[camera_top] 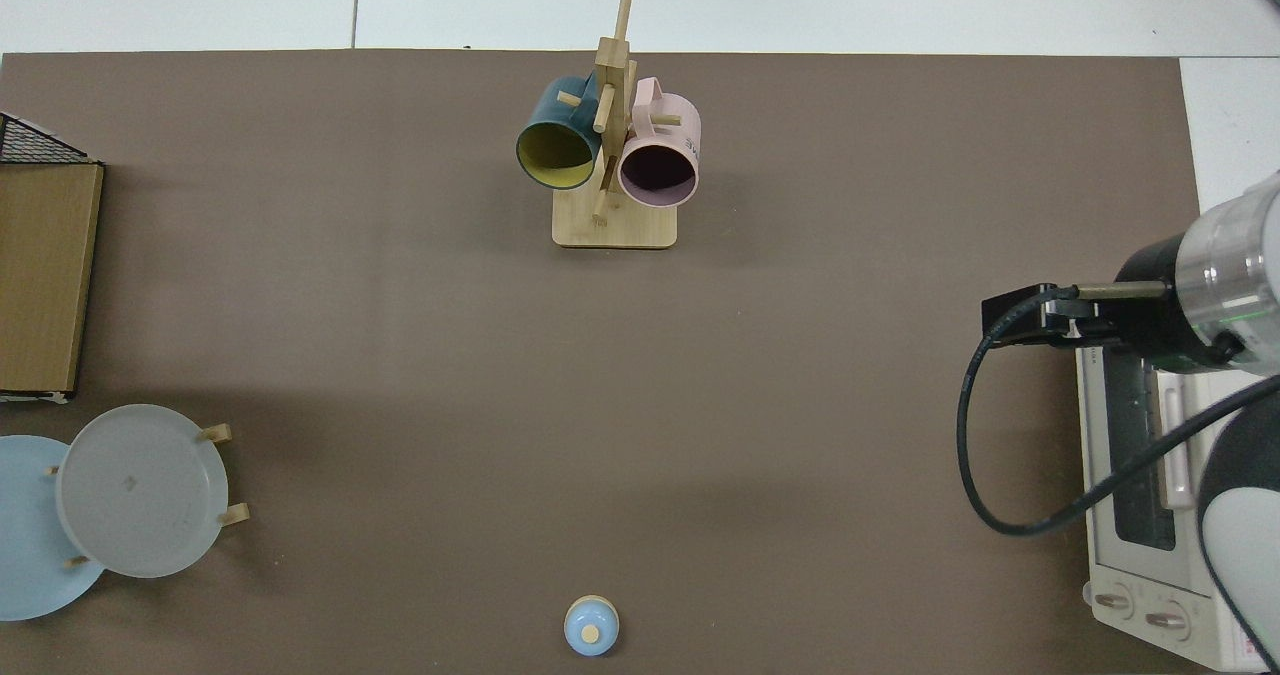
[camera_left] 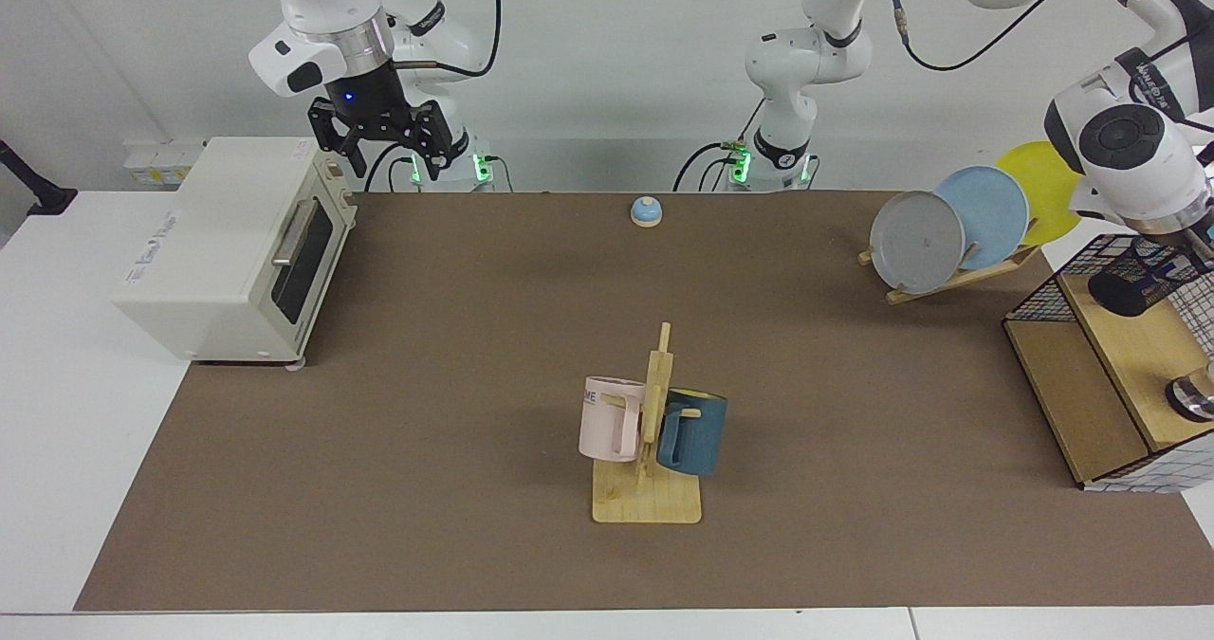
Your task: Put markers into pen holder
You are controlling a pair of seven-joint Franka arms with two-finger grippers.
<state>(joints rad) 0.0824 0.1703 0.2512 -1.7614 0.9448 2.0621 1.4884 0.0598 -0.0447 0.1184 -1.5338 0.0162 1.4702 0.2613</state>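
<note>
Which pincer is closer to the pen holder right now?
Left. The left pincer hangs right above the pen holder on the wooden shelf; the right pincer waits far across the table, over the toaster oven.

Bright even overhead light, soft faint shadows, perhaps slight edge blur

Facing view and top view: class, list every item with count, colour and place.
toaster oven: 1, cream, beside mat
bell: 1, blue, mat's far edge
pink mug: 1, on wooden rack
blue mug: 1, same rack
plates: 3, grey, blue, yellow, in stand
wire shelf: 1, black with wood boards, beside plates
pen holder: 1, black mesh, on wire shelf
right hand: 1, black, open, waits above oven
left hand: 1, at pen holder, partly cut off
</note>
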